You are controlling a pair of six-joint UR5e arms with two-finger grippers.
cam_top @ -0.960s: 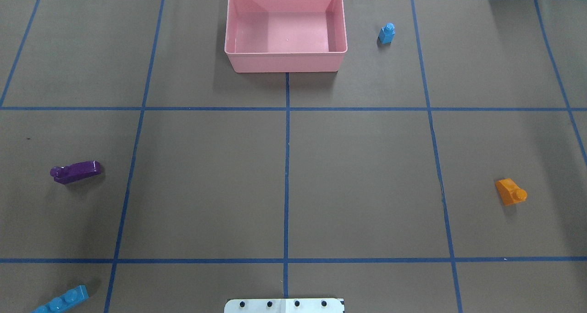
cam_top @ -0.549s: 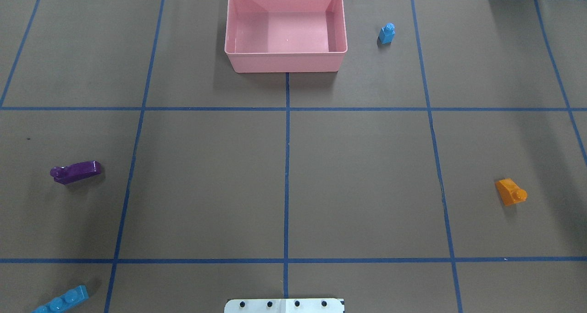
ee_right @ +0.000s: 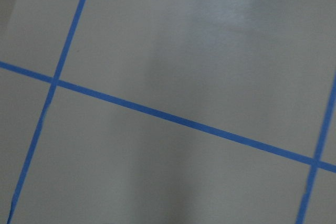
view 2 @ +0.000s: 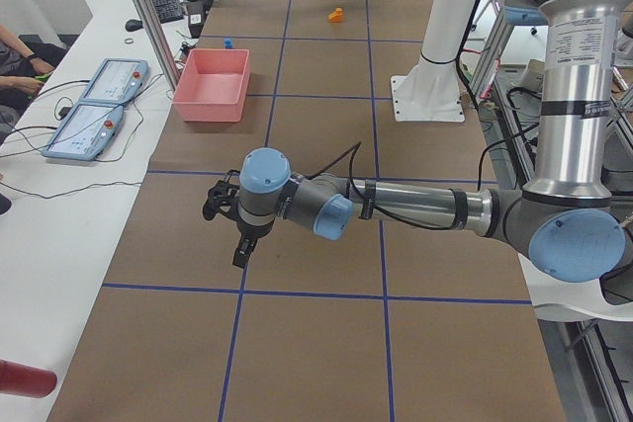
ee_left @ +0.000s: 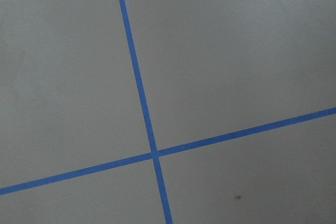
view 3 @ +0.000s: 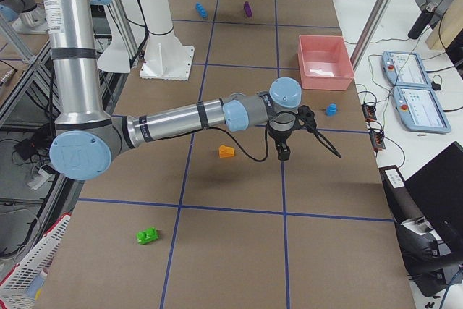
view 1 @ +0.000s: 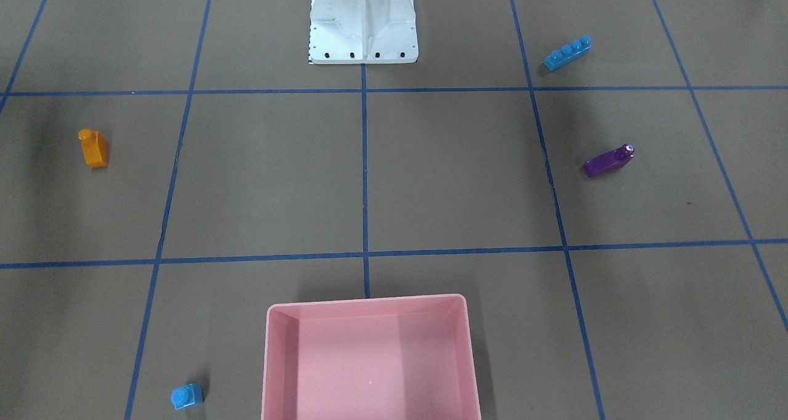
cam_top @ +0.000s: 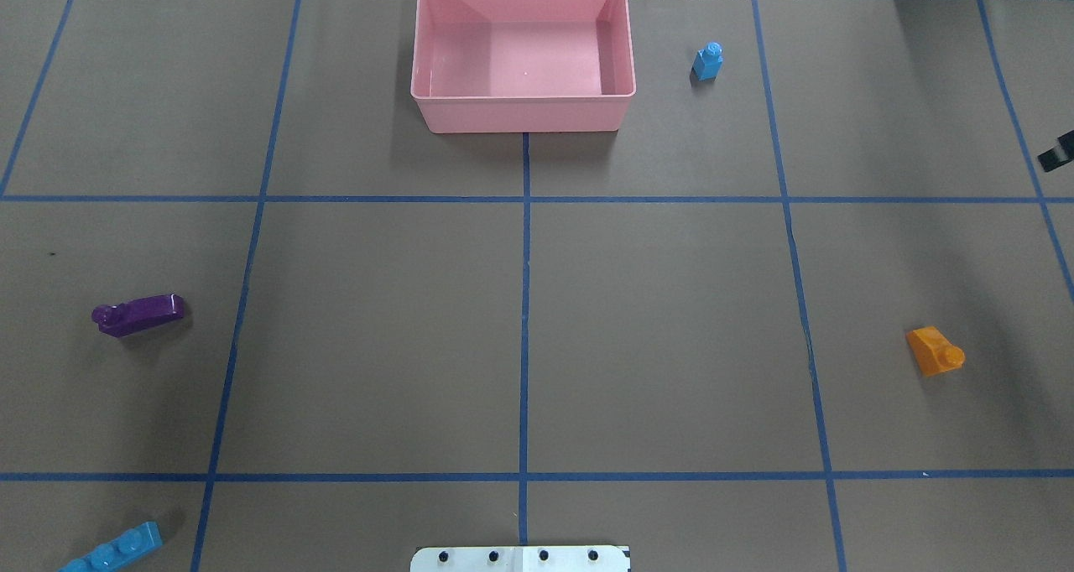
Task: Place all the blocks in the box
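Moved: right gripper (cam_top: 1055, 151) tip enters at right edge (how wide it stands, cannot tell; left gripper (view 2: 240, 252) likewise).
Box (cam_top: 520, 112): far centre, empty.
Orange block (cam_top: 934, 351): near right; centre above, straddle flat sides.

The box (cam_top: 523, 112) is plain pale pink. The purple block (cam_top: 138, 314), orange block (cam_top: 934, 351) and green block (view 3: 148, 236) are glossy and unpatterned; the long block (cam_top: 113, 548) and one-stud block (cam_top: 707, 61) are bright blue. The table (cam_top: 377, 337) is matt brown with a blue tape grid (cam_top: 524, 304). The robot base (view 1: 363, 32) is white.
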